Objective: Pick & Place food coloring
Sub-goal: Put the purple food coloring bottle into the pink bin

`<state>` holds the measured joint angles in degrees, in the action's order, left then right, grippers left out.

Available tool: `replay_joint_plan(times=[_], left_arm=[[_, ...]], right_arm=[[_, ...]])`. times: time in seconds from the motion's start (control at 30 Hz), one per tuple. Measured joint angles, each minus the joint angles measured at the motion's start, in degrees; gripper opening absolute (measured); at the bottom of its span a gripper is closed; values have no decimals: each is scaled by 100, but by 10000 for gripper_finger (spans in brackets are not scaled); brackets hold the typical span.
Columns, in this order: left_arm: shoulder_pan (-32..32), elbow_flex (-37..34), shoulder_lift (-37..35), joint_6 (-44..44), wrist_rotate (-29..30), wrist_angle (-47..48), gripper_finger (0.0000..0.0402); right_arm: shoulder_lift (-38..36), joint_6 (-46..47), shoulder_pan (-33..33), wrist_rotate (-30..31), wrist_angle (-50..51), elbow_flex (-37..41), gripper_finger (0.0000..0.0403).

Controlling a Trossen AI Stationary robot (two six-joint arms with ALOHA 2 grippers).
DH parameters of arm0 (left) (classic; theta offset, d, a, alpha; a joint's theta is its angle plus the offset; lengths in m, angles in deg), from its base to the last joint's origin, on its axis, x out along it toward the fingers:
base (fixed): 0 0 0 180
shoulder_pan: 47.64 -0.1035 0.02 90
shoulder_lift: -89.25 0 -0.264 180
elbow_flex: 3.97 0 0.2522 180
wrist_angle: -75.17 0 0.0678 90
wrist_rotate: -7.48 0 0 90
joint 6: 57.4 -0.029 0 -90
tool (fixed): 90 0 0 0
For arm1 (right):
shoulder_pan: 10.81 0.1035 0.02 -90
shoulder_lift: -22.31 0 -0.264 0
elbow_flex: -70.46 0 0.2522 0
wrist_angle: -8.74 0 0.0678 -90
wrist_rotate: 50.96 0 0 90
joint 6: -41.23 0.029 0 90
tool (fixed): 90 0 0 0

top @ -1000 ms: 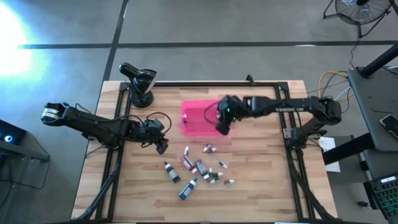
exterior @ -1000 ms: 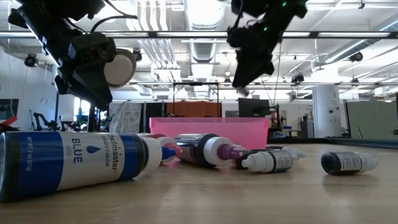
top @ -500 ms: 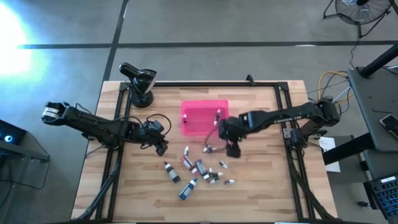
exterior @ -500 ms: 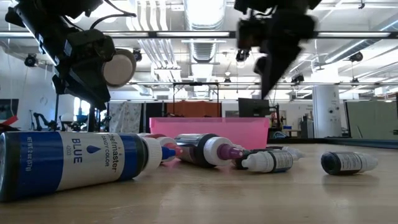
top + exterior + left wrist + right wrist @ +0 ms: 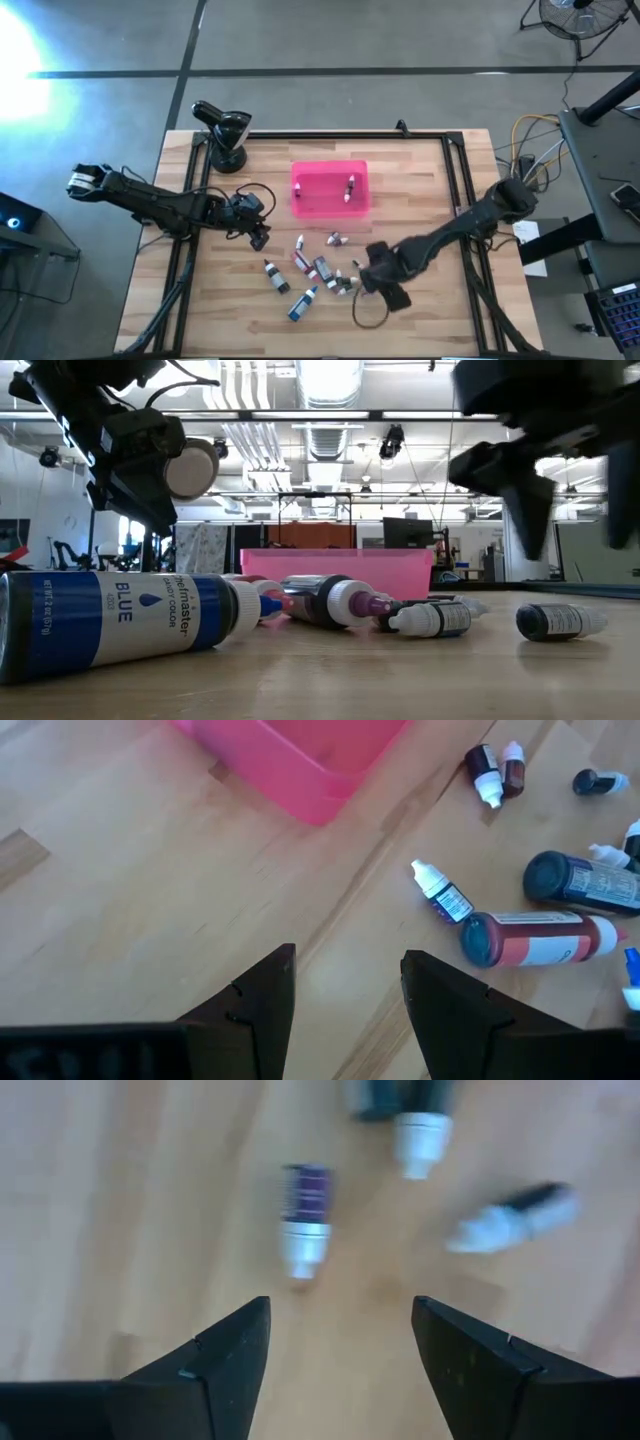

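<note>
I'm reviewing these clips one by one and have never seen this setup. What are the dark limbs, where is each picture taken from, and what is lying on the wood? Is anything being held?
The dark limbs are two robot arms at a wooden table. One picture looks straight down from above, one sits at tabletop height, and two come from cameras on the arms' wrists, looking past their own fingers.

On the table stands a pink tray with two small bottles inside. In front of it lies a scatter of food coloring bottles, all on their sides; the big blue one merely lies closest to the low camera.

The right gripper is open and empty above the right edge of the scatter, with a purple-labelled bottle just ahead of its fingers. The left gripper waits, open and empty, left of the pile. Nothing is held.
</note>
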<state>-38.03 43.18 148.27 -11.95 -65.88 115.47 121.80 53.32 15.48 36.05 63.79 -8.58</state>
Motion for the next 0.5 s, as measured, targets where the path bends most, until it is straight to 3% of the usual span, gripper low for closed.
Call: replay_joint_plan(times=[0.5], left_arm=[[2,0,0,-60,-22,9,158]], right_arm=[[714,1136,343,202,-669,-7,232]])
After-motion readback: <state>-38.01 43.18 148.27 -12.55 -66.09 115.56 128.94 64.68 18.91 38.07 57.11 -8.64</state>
